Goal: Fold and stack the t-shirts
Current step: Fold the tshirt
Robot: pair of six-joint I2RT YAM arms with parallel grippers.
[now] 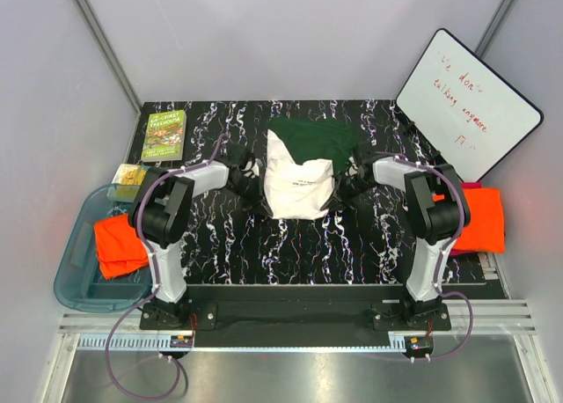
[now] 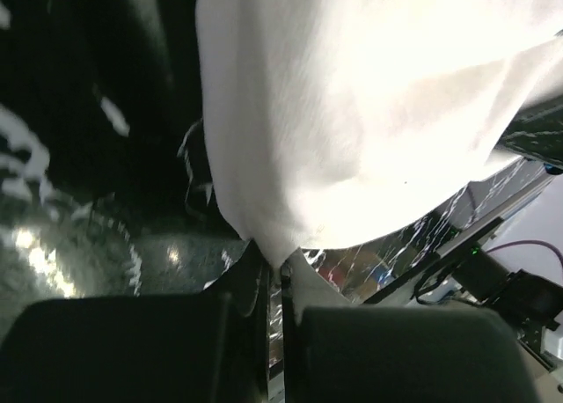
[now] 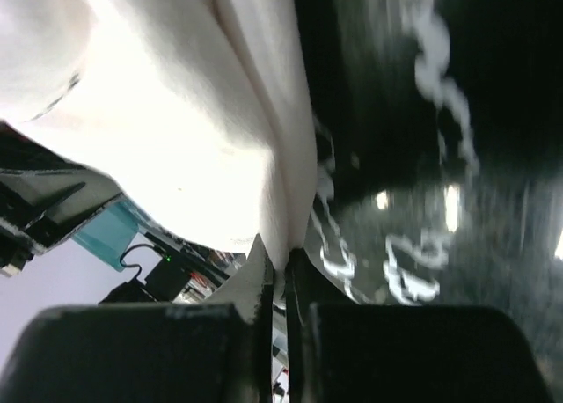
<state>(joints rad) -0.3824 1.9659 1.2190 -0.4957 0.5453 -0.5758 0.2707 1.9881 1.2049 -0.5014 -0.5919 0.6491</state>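
Observation:
A cream t-shirt (image 1: pixel 297 185) with a dark green cloth behind it lies bunched at the middle of the black marbled table (image 1: pixel 229 253), its cream body raised. My left gripper (image 1: pixel 253 176) is shut on the cream cloth (image 2: pixel 352 113) at its left side, pinching an edge between the fingertips (image 2: pixel 257 262). My right gripper (image 1: pixel 345 185) is shut on the cream cloth (image 3: pixel 193 130) at its right side. An orange t-shirt (image 1: pixel 120 243) lies in the blue bin (image 1: pixel 77 284) at left. Another orange t-shirt (image 1: pixel 482 218) lies at the table's right edge.
A green book (image 1: pixel 164 135) and a yellow packet (image 1: pixel 132 175) sit at the back left. A whiteboard (image 1: pixel 466 99) leans against the wall at the back right. Grey walls enclose the table on three sides.

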